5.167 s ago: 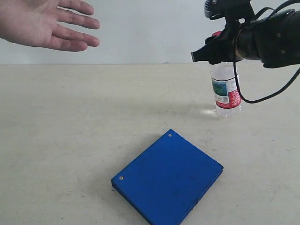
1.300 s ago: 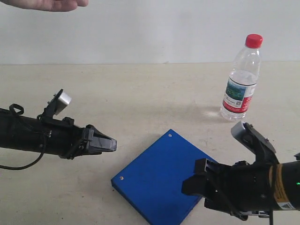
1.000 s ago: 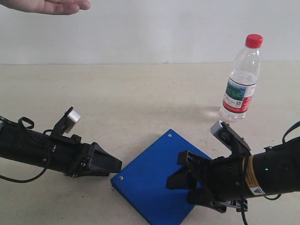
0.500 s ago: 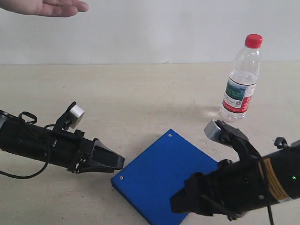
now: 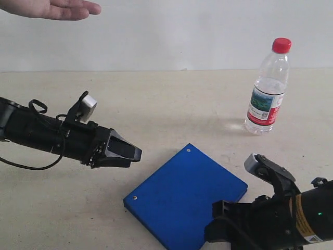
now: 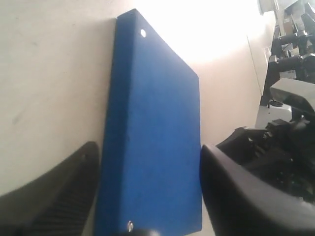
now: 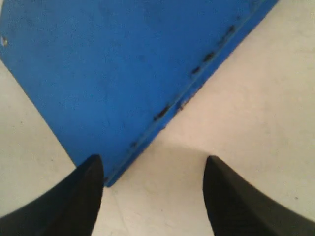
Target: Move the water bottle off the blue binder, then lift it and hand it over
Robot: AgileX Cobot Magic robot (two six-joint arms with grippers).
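Note:
The water bottle (image 5: 267,87), clear with a red cap, stands upright on the table at the back right, apart from the binder. The blue binder (image 5: 184,200) lies flat at the front centre. My left gripper (image 5: 131,153) hovers open just left of the binder's back-left side. In the left wrist view the blue binder (image 6: 152,123) fills the gap between the open fingers (image 6: 59,191) of the left gripper (image 6: 147,152). My right gripper (image 5: 221,232) is low at the binder's front right edge. The right gripper (image 7: 152,164) is open over bare table beside the blue binder (image 7: 113,73).
A person's open hand (image 5: 52,9) is held out at the top left, above the table. The beige table (image 5: 156,104) runs back to a pale wall. The right arm's body (image 5: 291,216) fills the front right corner.
The left gripper has risen and edged right, off the table by the binder's corner. The right gripper has drawn back towards the front right. Bottle and binder have not moved.

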